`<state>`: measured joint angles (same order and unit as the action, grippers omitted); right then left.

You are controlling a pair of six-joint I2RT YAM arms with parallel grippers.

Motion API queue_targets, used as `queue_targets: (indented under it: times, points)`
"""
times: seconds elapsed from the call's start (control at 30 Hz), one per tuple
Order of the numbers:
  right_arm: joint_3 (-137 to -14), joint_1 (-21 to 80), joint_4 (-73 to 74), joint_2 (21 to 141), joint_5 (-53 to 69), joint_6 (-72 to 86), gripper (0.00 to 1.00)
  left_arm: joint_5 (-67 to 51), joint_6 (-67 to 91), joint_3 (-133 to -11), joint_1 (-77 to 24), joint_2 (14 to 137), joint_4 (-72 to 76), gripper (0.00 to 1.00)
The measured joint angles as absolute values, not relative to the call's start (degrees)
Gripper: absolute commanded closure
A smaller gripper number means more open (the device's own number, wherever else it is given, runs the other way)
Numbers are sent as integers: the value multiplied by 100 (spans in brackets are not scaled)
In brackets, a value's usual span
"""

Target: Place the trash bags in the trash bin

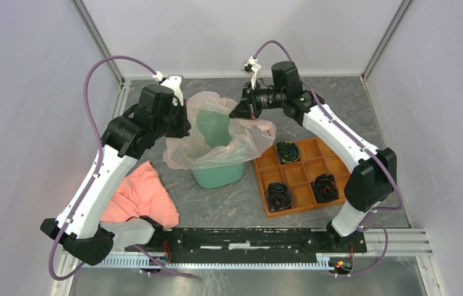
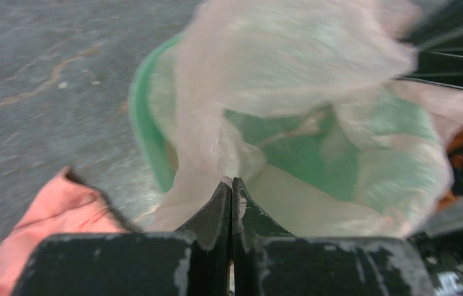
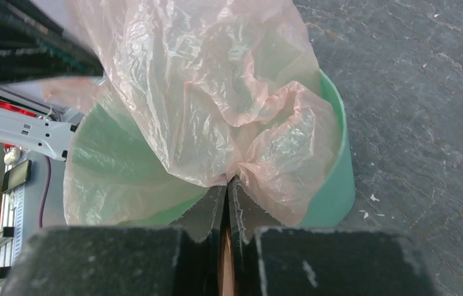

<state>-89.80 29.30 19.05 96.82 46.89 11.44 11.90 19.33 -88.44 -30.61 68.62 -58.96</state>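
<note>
The mint-green trash bin stands mid-table. The see-through pale pink trash bag is spread over its mouth and hangs down inside and over the rim. My left gripper is shut on the bag's left edge; in the left wrist view the tips pinch the film over the bin. My right gripper is shut on the bag's far right edge; in the right wrist view its tips pinch the film above the bin.
A salmon-pink cloth lies left of the bin by the left arm. A flat orange compartment tray with dark rolled items sits right of the bin. Grey walls enclose the table.
</note>
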Motion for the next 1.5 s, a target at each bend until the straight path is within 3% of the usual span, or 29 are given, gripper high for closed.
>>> queue_targets:
  times: [0.13, 0.3, 0.5, 0.8, 1.07, 1.3, 1.4, 1.5]
  points:
    - [-9102, 3153, 1857, 9765, 4512, 1221, 90, 154, 1909, -8844, -3055, 6864, -5647, 98]
    - [-9389, 3649, 2362, 10007, 4154, 781, 76, -451, 1911, -8844, -3033, 6886, -5487, 98]
    - [-9397, 3907, 2965, 9907, 3433, 316, 31, 21, 1925, -8488, -3006, 6766, -5531, 98]
    - [-9848, 3813, 2864, 9063, 2882, 314, 5, 550, 2051, -7968, -3000, 6434, -5690, 98]
    - [-9963, 3846, 1323, 9024, 2661, 1061, 13, 692, 2056, -7977, -3000, 6322, -5690, 98]
    - [-10464, 4101, 965, 10466, 2263, 1481, 40, 777, 2062, -7996, -3000, 6241, -5693, 98]
    - [-10328, 4300, 1107, 10803, 2185, 1507, 46, 895, 2073, -8047, -3000, 6239, -5693, 98]
    - [-9852, 4510, 1291, 10818, 2095, 1468, 46, 1020, 2132, -8073, -3002, 6233, -5693, 98]
